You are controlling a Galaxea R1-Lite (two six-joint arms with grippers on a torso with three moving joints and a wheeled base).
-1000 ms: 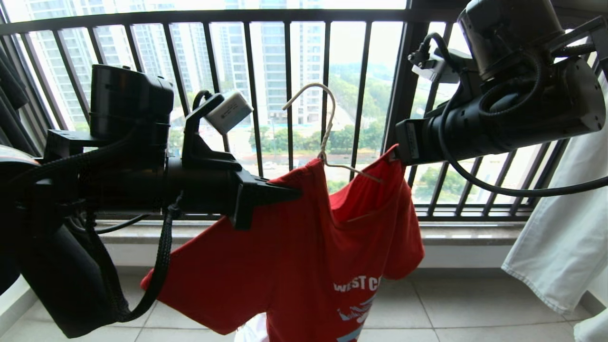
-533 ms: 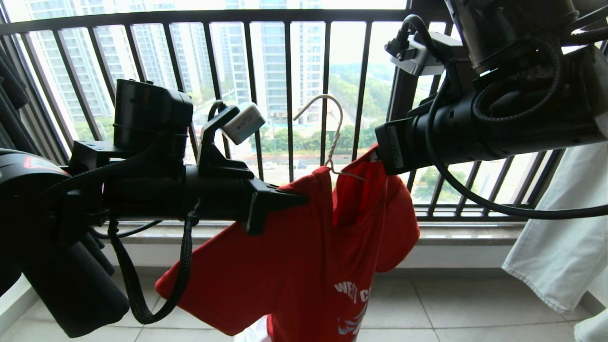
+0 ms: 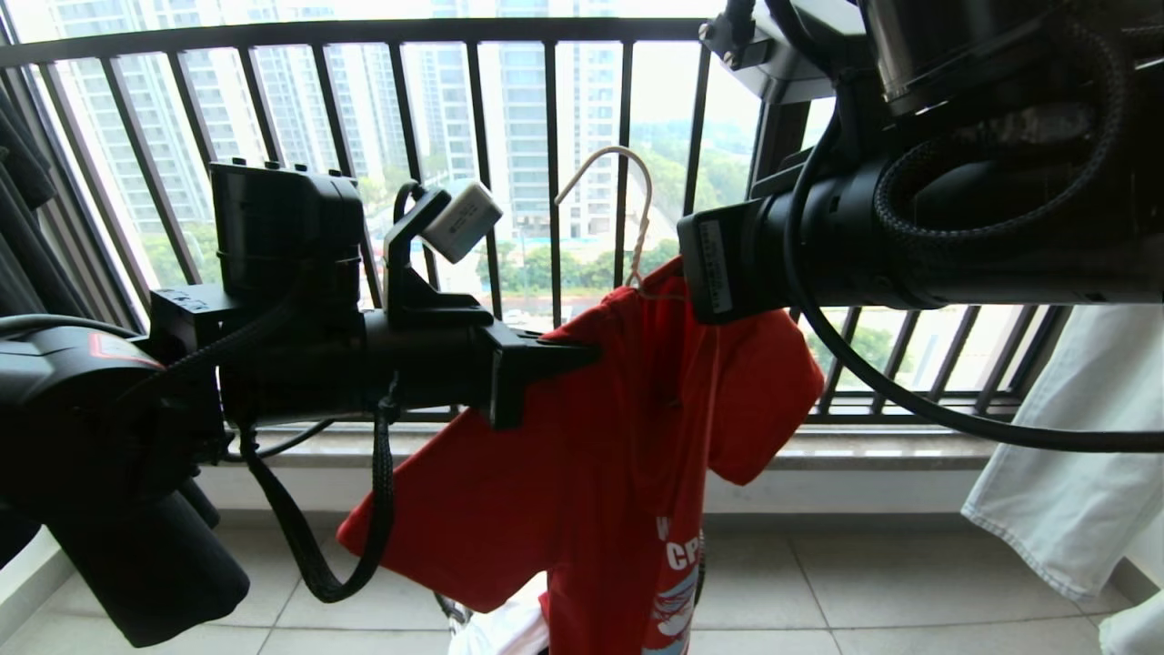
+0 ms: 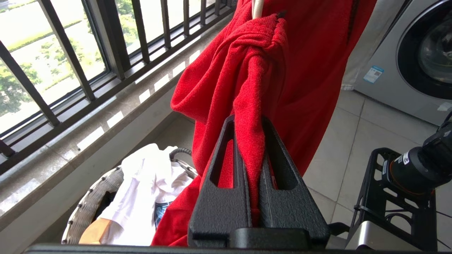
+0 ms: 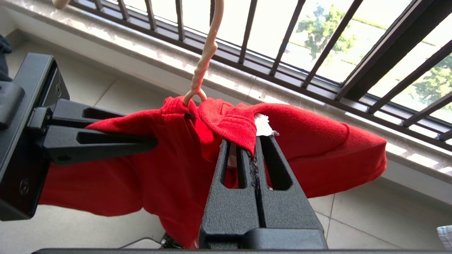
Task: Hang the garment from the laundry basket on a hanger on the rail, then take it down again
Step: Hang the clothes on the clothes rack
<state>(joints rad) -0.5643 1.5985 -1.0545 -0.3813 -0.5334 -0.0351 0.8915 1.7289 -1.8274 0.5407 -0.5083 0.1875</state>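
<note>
The red garment (image 3: 618,437) hangs in mid-air before the balcony railing, bunched between my two grippers. The cream wire hanger (image 3: 627,182) sticks up out of its collar, its hook free in the air. My left gripper (image 3: 591,350) is shut on a fold of red cloth by the shoulder (image 4: 249,121). The right gripper (image 5: 249,139) is shut on the collar edge beside a white label; in the head view its wrist hides the fingers. The laundry basket (image 4: 91,204) stands on the floor below. The rail is out of view.
A white garment (image 4: 148,187) lies in the basket. Black balcony railing (image 3: 546,136) runs close behind the garment. A white cloth (image 3: 1073,473) hangs at the right and dark clothing (image 3: 18,182) at the far left. A washing machine (image 4: 416,53) stands to the side.
The right arm has swung left toward the left gripper. The garment has narrowed and bunched between them, and its print has turned nearly edge-on. Both grips have held.
</note>
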